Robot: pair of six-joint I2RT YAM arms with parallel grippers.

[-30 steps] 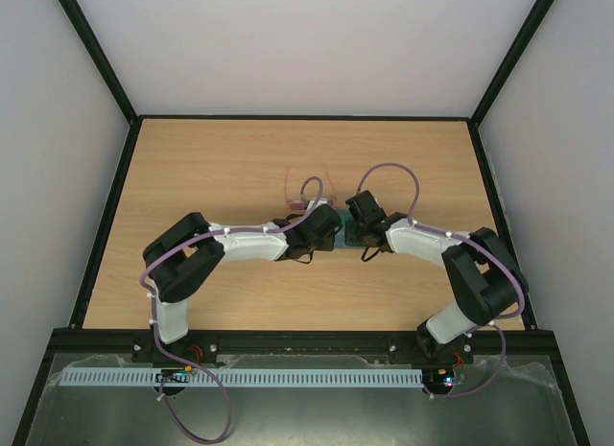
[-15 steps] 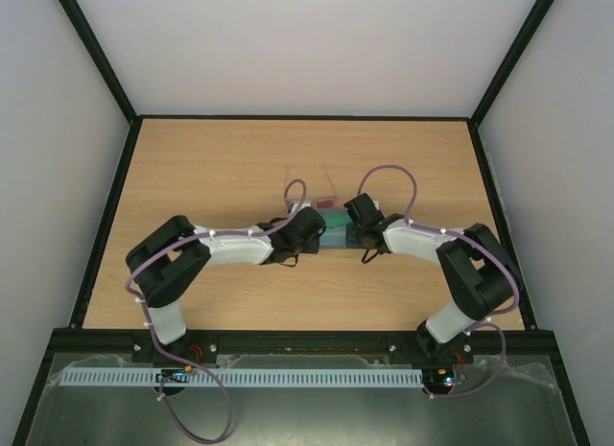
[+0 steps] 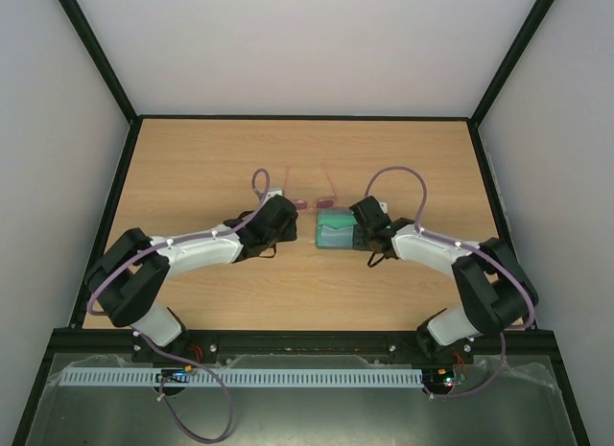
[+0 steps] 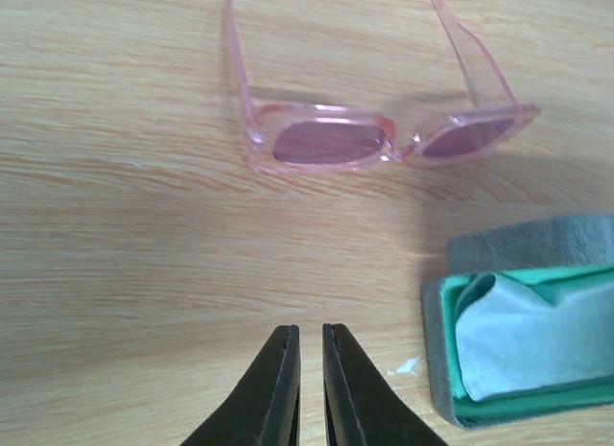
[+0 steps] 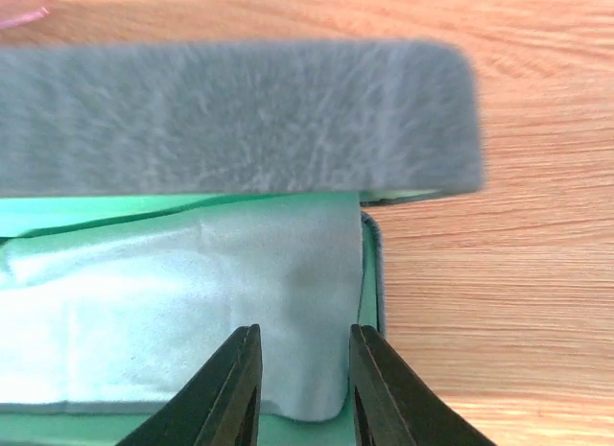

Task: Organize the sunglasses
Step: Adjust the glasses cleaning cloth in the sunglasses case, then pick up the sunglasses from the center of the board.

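The sunglasses [image 4: 384,139] lay beside the open case [image 5: 240,110]. The left pincer [image 4: 309,388], pressed together, needed spreading to grasp them. The right pincer [image 5: 302,388], part-spread, perhaps touched the cloth [image 5: 173,302].

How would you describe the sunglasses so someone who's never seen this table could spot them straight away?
On the wooden table, look near its middle, just beyond the open grey case. The sunglasses lie there with their temples unfolded. They are the only pink, see-through thing; the case is fuzzy grey with a green lining.
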